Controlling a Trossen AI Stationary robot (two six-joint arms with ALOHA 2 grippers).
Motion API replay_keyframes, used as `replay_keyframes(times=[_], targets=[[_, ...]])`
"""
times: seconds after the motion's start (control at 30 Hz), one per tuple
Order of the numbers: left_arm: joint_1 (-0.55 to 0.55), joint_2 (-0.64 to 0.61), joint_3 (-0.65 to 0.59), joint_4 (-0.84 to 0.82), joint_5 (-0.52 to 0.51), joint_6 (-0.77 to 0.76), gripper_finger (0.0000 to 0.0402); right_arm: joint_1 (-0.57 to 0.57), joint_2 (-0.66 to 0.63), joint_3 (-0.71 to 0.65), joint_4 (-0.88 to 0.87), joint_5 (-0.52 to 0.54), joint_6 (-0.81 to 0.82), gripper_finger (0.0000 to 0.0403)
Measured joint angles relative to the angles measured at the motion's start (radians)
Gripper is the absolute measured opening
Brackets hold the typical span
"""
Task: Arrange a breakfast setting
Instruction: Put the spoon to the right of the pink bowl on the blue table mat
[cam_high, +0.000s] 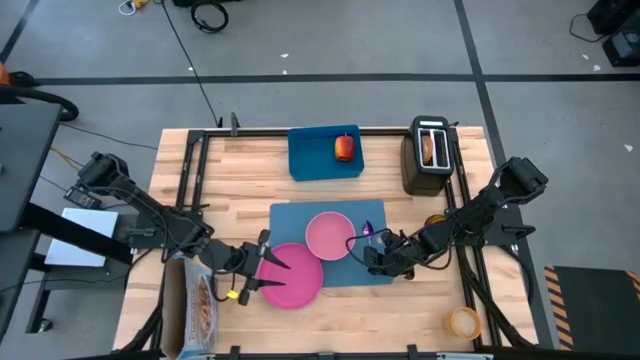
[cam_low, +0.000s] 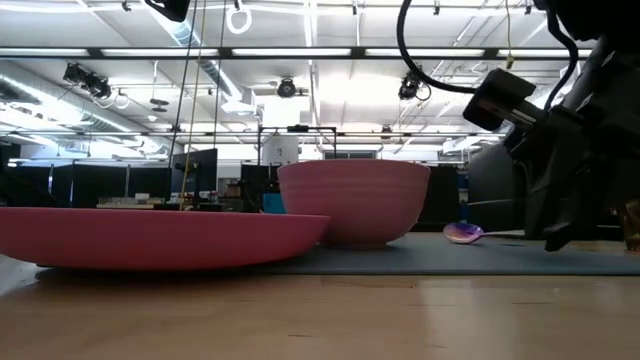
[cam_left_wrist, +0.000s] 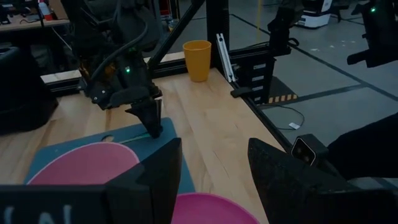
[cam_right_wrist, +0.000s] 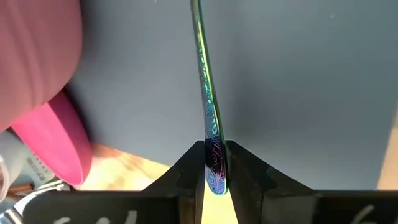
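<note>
1. Right gripper (cam_right_wrist: 214, 163) is clamped on the spoon (cam_right_wrist: 208, 106) handle, at 3 o'clock of the bowl (cam_high: 328, 235) on the mat (cam_high: 385, 270).
2. Left gripper (cam_high: 268, 270) is spread, hovering above the plate (cam_high: 297, 280), at 7 o'clock of the bowl.

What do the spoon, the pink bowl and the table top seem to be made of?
Spoon: likely metal with an iridescent finish; it shimmers green to purple.
Pink bowl: probably matte plastic or glazed ceramic; smooth, uniform colour, can't tell which.
Table top: wood, pale planks with visible joints.
</note>
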Motion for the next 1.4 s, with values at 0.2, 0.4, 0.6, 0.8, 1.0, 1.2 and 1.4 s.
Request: replay_keyframes(times=[0.2,0.4,0.6,0.8,1.0,1.2,1.4], targets=[[0.0,0.0,0.0,0.0,0.0,-0.004,0.0192,-0.001,0.0,0.0,-0.017,-0.024,0.002,0.0069],[0.0,0.0,0.0,0.0,0.0,-0.005,0.0192,-0.001,0.0,0.0,-0.023,-0.03,0.002,0.0069],[0.0,0.0,0.0,0.0,0.0,-0.006,0.0192,-0.016,0.0,0.0,-0.026,-0.07,0.001,0.0069],[0.0,0.0,0.0,0.0,0.0,-0.006,0.0192,-0.025,0.0,0.0,-0.025,-0.087,-0.011,0.0069],[0.0,0.0,0.0,0.0,0.0,-0.007,0.0192,-0.025,0.0,0.0,-0.023,-0.103,-0.008,0.0069],[0.0,0.0,0.0,0.0,0.0,-0.008,0.0192,-0.025,-0.001,0.001,-0.003,-0.108,-0.009,0.0071],[0.0,0.0,0.0,0.0,0.0,-0.008,0.0192,-0.025,-0.001,0.001,0.0,-0.122,-0.008,0.0104]])
